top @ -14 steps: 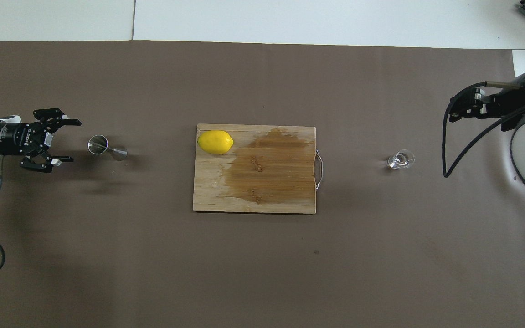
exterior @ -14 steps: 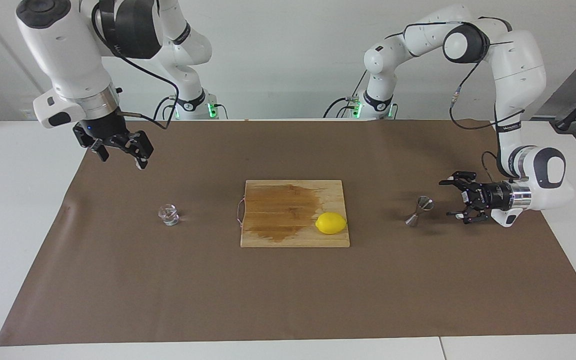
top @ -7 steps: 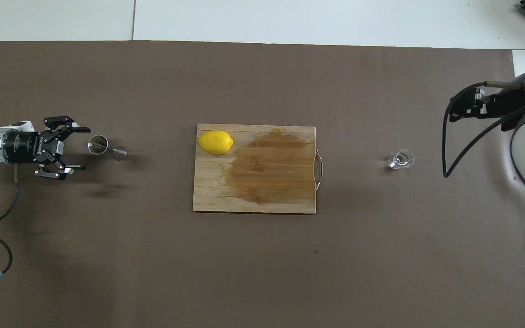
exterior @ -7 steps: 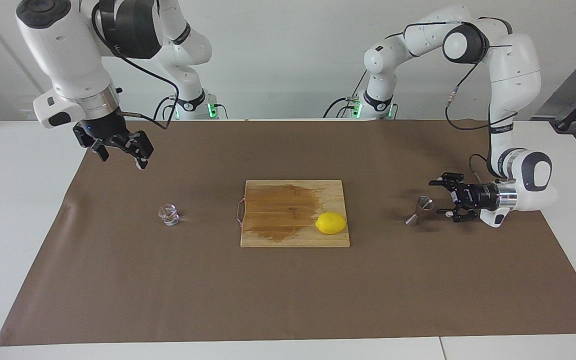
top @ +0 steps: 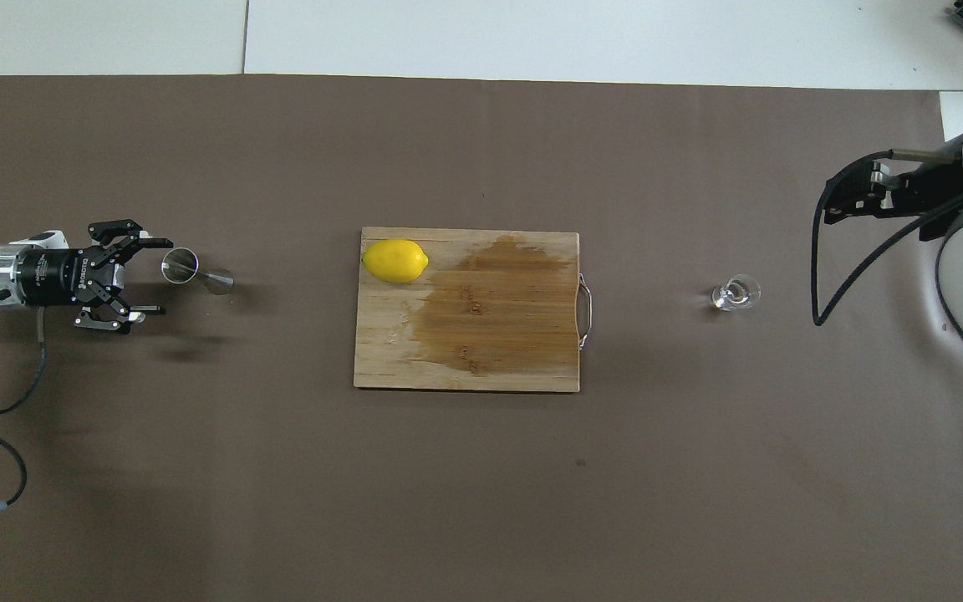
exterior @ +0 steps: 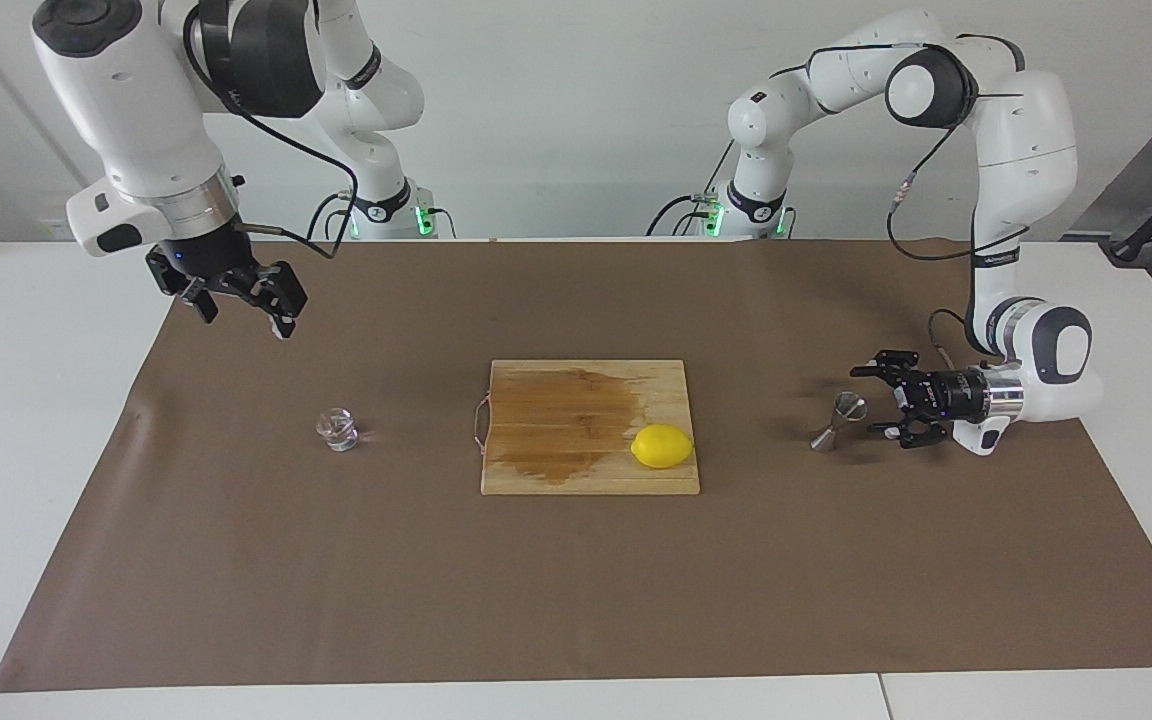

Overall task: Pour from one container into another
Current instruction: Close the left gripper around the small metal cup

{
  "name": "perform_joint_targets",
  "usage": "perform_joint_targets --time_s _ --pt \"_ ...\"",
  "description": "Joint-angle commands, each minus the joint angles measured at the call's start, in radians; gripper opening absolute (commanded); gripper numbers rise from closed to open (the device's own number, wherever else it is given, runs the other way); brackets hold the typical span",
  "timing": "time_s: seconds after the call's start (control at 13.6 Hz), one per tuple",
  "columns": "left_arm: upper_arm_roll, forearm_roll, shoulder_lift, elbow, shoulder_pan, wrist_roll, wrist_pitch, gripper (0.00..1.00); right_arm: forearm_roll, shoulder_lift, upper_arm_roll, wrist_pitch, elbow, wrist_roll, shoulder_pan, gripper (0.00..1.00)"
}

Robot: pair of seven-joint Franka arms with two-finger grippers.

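Observation:
The small steel jigger point(exterior: 839, 420) stands on the brown mat toward the left arm's end of the table; it also shows in the overhead view point(top: 195, 271). My left gripper point(exterior: 868, 401) is turned sideways, low over the mat and open. Its fingertips are level with the jigger's upper cup, close beside it, with nothing in them; it also shows in the overhead view point(top: 160, 276). The clear glass tumbler point(exterior: 338, 429) stands on the mat toward the right arm's end point(top: 734, 293). My right gripper point(exterior: 244, 318) hangs open and empty, high over the mat near the tumbler point(top: 845, 201).
A wooden cutting board point(exterior: 556, 470) with a dark wet stain lies mid-table between the two containers point(top: 490, 368). A yellow lemon point(exterior: 662, 446) sits on the board's corner nearest the jigger point(top: 395, 260). The brown mat point(exterior: 576, 600) covers most of the table.
My left gripper has moved down and slightly toward the jigger, to close beside its upper cup. The right arm, tumbler and jigger have not moved.

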Motion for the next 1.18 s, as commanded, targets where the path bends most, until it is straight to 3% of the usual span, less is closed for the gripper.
perform_joint_targets --time_s 0.0,1.11 --pt "-0.004 -0.013 -0.014 -0.035 0.000 0.020 0.037 1.00 0.029 -0.024 -0.001 0.015 -0.029 -0.032 -0.008 1.00" --pt "-0.004 -0.121 -0.017 -0.089 -0.026 0.137 0.072 1.00 0.029 -0.024 -0.001 0.015 -0.029 -0.030 -0.008 1.00"
